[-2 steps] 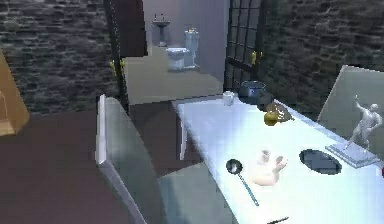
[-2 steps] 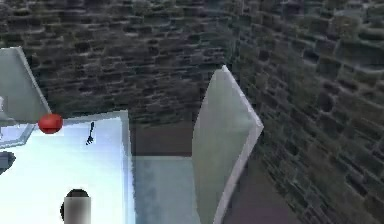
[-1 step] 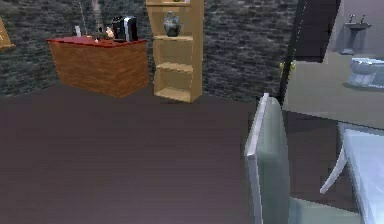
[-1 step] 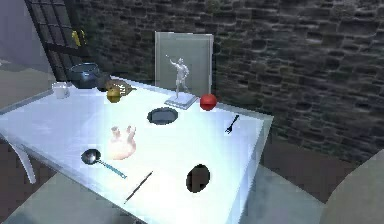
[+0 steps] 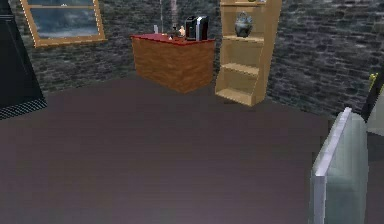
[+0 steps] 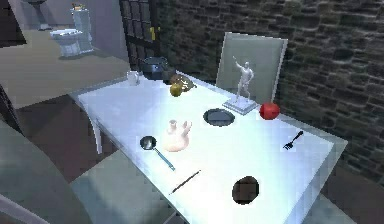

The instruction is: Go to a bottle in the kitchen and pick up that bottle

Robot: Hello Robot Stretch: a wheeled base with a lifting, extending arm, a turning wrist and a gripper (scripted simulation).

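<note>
A wooden counter with a red top stands against the far brick wall in the forward view. On it are a dark coffee machine, a slim pale upright thing that may be a bottle, and some small items too small to name. The arm side view has a white table carrying a pale knobbly object, a ladle, a red apple, a bowl and a small statue.
A light wooden bookshelf with a vase stands right of the counter, and a window is at the left. A grey chair back rises at the forward view's right. Open dark floor leads to the counter. Chairs flank the table.
</note>
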